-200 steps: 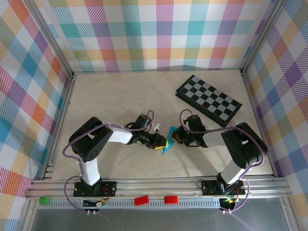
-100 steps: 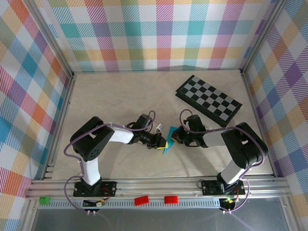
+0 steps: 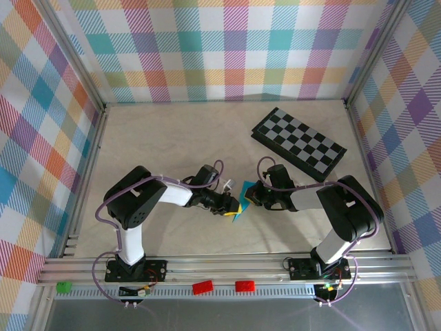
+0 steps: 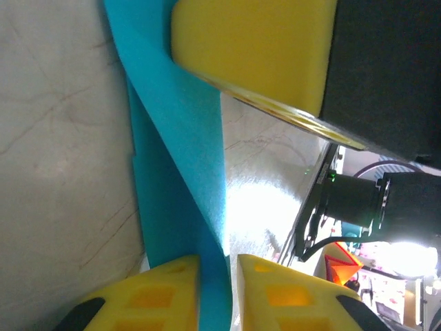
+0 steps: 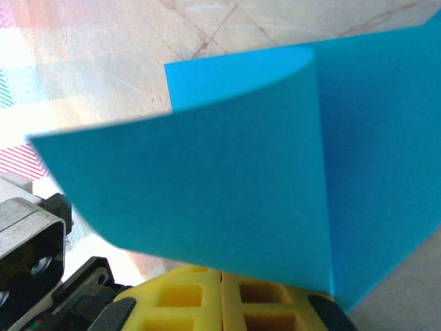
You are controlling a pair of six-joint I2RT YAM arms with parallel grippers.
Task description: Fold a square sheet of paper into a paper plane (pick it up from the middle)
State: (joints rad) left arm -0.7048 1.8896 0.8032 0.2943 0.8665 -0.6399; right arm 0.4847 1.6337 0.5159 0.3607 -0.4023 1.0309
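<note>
Where the arms meet, low centre of the top view, left gripper [image 3: 231,205] and right gripper [image 3: 247,198] flank the blue paper [image 3: 238,212] on the table [image 3: 158,138]; checkered board [image 3: 298,143] upper right.
Left wrist: paper [image 4: 179,172] runs top to bottom into the narrow gap between left fingers [image 4: 165,293]; pinched or loose, cannot tell.
Right wrist: right fingers [image 5: 186,298] pressed together at bottom centre, the curled paper's [image 5: 227,200] lower edge lying across their tips.

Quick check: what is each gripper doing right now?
Left gripper: nearly shut around the square sheet of paper; whether it actually clamps cannot be told.
Right gripper: closed, holding that sheet.
</note>
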